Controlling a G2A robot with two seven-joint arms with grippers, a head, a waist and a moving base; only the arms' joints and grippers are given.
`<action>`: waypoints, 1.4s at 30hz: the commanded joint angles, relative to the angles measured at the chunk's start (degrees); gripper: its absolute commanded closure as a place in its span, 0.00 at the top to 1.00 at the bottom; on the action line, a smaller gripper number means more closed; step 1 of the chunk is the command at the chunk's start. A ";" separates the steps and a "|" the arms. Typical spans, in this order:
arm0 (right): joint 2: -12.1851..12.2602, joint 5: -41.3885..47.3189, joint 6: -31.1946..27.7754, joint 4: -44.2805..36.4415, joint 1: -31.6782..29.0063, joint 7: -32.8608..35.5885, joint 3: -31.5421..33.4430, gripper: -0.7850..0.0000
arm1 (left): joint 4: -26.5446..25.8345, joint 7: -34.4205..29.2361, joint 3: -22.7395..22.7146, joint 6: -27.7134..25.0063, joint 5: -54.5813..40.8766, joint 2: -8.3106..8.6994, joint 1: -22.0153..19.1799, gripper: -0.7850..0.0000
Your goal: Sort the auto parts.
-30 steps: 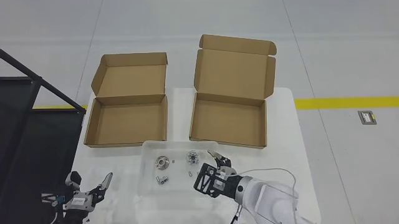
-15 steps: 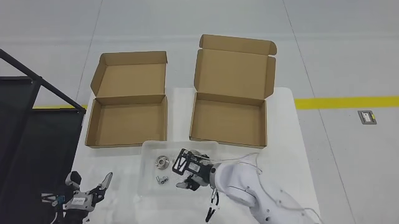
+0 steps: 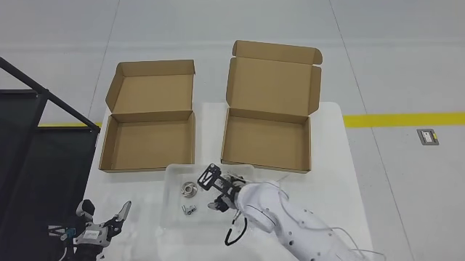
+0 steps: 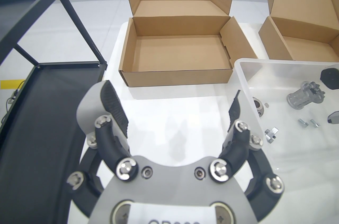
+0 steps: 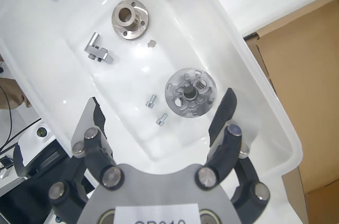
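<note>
Over the clear bin (image 5: 238, 32), the right hand (image 5: 164, 102) hangs spread wide above a toothed hub (image 5: 190, 96).
Left hand (image 4: 171, 92), likewise spread and holding nothing, sits near the bin.

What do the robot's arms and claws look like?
The left gripper and right gripper each have a grey metal plate, black links with silver bolts, and two ribbed black pads. The right arm is smooth white, with a thin black cable.
</note>
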 commanded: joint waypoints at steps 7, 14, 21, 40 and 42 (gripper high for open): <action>-1.84 -1.27 1.08 4.63 1.74 -1.21 -1.60 1.00 | 0.00 0.00 0.00 0.00 0.00 0.00 0.00 1.00; -3.32 -4.69 2.90 8.23 2.71 -2.37 -2.98 0.83 | 0.00 0.00 0.00 0.00 0.00 0.00 0.00 1.00; -4.15 -4.74 2.24 10.14 2.73 -3.63 -2.21 0.38 | 0.00 0.00 0.00 0.00 0.00 0.00 0.00 1.00; 2.10 -1.25 -23.34 -20.21 -6.98 -5.07 17.56 0.00 | 0.00 0.00 0.00 0.00 0.00 0.00 0.00 1.00; 2.48 -3.90 -21.17 -22.02 -6.87 -4.38 19.88 0.00 | 0.00 0.00 0.00 0.00 0.00 0.00 0.00 1.00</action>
